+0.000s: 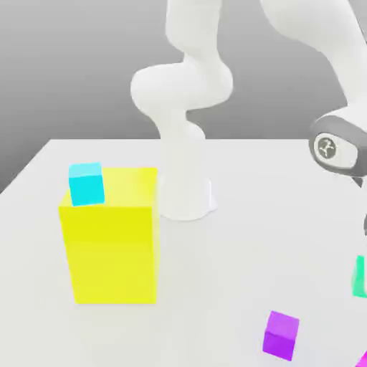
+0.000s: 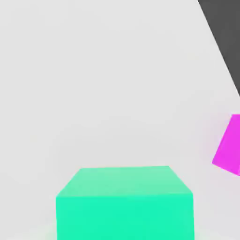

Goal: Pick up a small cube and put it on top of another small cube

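The small mint-green cube [image 1: 360, 277] is held in my gripper above the white table at the exterior view's right edge, partly cut off by the frame. In the hand view the same mint-green cube [image 2: 124, 202] is close beneath the camera. My arm's grey wrist [image 1: 333, 147] hangs above that cube, and the hand runs past the exterior view's right edge. A cyan cube [image 1: 86, 183] sits on the top of the tall yellow block [image 1: 111, 244], at its front corner on the exterior view's left. A purple cube [image 1: 281, 335] lies on the table to the left of and in front of the mint one.
A magenta cube [image 2: 228, 145] lies below and to one side of the mint cube, with a sliver of it [image 1: 363, 359] at the exterior view's bottom right corner. The arm's white base [image 1: 185, 193] stands behind the yellow block. The table edge [image 2: 218, 42] runs near the mint cube.
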You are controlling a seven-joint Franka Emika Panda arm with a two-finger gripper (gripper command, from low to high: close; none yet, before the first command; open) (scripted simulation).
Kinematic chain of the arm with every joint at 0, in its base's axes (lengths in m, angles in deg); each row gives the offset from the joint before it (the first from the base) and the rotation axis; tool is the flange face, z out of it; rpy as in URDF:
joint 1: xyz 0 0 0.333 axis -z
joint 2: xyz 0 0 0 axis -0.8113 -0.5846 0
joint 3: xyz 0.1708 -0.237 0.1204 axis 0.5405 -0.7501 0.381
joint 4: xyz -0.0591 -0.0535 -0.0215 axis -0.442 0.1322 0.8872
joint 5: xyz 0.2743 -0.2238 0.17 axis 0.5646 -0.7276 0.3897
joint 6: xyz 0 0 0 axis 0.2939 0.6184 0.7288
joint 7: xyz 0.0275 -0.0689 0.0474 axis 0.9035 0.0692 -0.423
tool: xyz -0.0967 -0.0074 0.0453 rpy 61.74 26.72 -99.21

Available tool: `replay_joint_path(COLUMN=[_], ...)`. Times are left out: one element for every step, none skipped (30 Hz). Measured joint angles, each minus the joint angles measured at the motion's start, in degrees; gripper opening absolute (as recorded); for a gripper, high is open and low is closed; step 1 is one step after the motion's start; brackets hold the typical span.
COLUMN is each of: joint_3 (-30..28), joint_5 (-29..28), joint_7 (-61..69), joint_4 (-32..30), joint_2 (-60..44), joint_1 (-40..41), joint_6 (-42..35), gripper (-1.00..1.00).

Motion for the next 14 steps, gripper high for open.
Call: replay_joint_path(joint_3=[-0.2, -0.4, -0.7, -0.9, -1.2, -1.4, -1.6, -2.0, -2.3, -2.3, -2.3, -2.3, -2.3, -2.3], joint_5=[-0.1, -0.2, -0.3, -0.4, -0.5, -0.7, -1.0, -1.1, -1.4, -1.4, -1.4, -1.4, -1.4, -1.4], joint_7=[1.5, 3.1, 4.7, 6.3, 7.8, 8.5, 8.7, 8.8, 8.7, 8.7, 8.7, 8.7, 8.7, 8.7], joint_4=[2.1, 4.2, 6.2, 8.3, 10.3, 11.4, 12.0, 12.4, 12.6, 12.6, 12.6, 12.6, 12.6, 12.6], joint_2=[-1.0, -2.0, -3.0, -4.0, -5.0, -6.5, -8.3, -10.3, -12.1, -12.1, -12.1, -12.1, -12.1, -12.1], joint_1=[0.7, 1.4, 2.0, 2.7, 3.3, 3.5, 3.5, 3.3, 3.2, 3.2, 3.2, 3.2, 3.2, 3.2], joint_6=[-1.1, -2.2, -3.3, -4.3, -5.4, -4.9, -3.7, -2.1, -0.6, -0.6, -0.6, -0.6, -0.6, -0.6], gripper=[-1.0, -1.0, -1.0, -1.0, -1.0, -1.0, -1.0, -1.0, 1.0, 1.0, 1.0, 1.0, 1.0, 1.0])
